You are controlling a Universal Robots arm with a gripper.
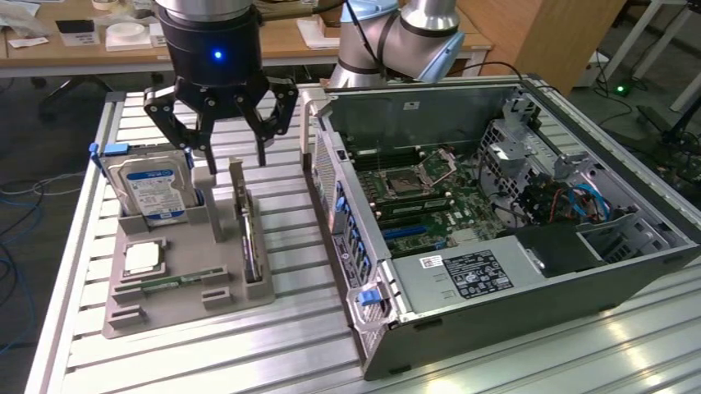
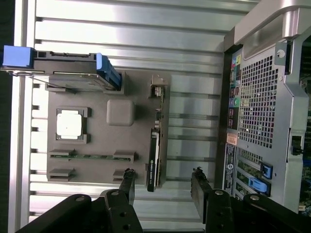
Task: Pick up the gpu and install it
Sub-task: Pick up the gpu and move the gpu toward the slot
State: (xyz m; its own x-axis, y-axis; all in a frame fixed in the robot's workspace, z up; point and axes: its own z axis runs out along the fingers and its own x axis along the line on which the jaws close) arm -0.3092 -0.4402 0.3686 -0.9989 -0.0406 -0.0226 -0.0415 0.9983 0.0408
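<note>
gpu (image 1: 249, 245): on edge in grey holder (image 1: 164, 308), untouched
holder: on worktop (image 1: 295, 353), just beside open computer case (image 1: 493, 328)
hand (image 1: 235, 162): wide open, empty, above the gpu

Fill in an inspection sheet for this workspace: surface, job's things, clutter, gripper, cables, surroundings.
Surface: slotted aluminium table, carrying a grey fixture tray and an open computer case.
Job's things: gpu stands on edge in a tray slot, not held.
Clutter: hard drive upright, processor and memory stick in the same tray.
Gripper: gripper open, hanging above the tray, touching nothing.
Cables: blue cables inside the case.
Surroundings: wooden desk and a second arm behind the table.
</note>
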